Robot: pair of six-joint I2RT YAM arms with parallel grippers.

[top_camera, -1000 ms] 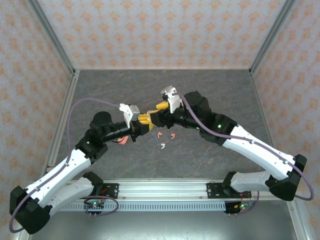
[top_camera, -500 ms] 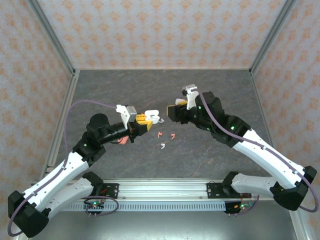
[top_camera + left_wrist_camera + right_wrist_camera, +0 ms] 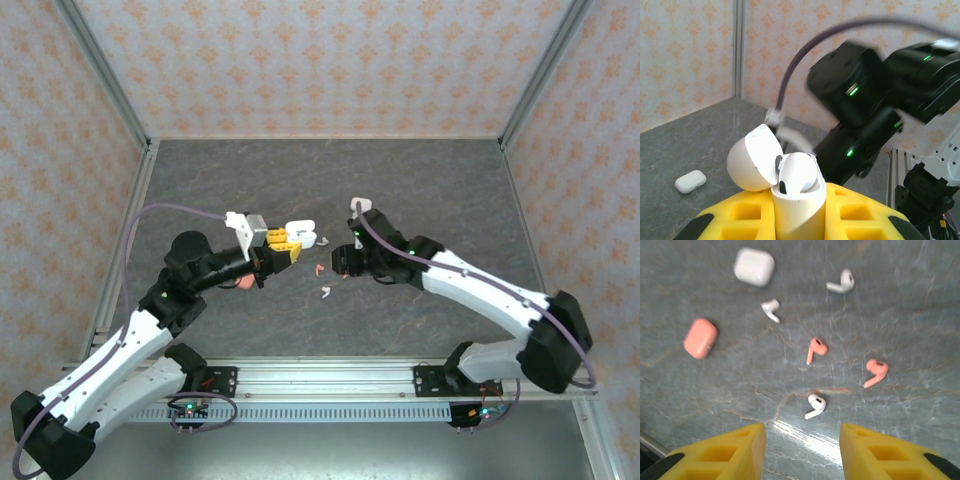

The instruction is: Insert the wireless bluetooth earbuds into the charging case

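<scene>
My left gripper (image 3: pixel 797 222) is shut on the white charging case (image 3: pixel 799 202), held upright above the table with its lid (image 3: pixel 752 159) flipped open. One white earbud (image 3: pixel 799 172) sits in the case. In the top view the case (image 3: pixel 301 235) hangs left of the right arm. My right gripper (image 3: pixel 802 440) points down at the table, open and holding nothing. A white earbud (image 3: pixel 815 406) lies just beyond the gap between its yellow fingers (image 3: pixel 725 452). Two coral earbuds (image 3: pixel 815 349) (image 3: pixel 876 371) and two more white ones (image 3: pixel 771 309) (image 3: pixel 841 282) lie farther off.
A closed white case (image 3: pixel 754 266) and a closed coral case (image 3: pixel 700 338) lie on the grey stone-patterned table (image 3: pixel 420 180). The coral case (image 3: pixel 243 283) sits beside the left arm. Patterned walls and metal posts ring the table. The right arm's black wrist (image 3: pixel 865 115) looms close behind the held case.
The right gripper has drawn away from the held case and dropped low over the loose earbuds, its jaws slightly narrower. The left gripper holds the open case almost still.
</scene>
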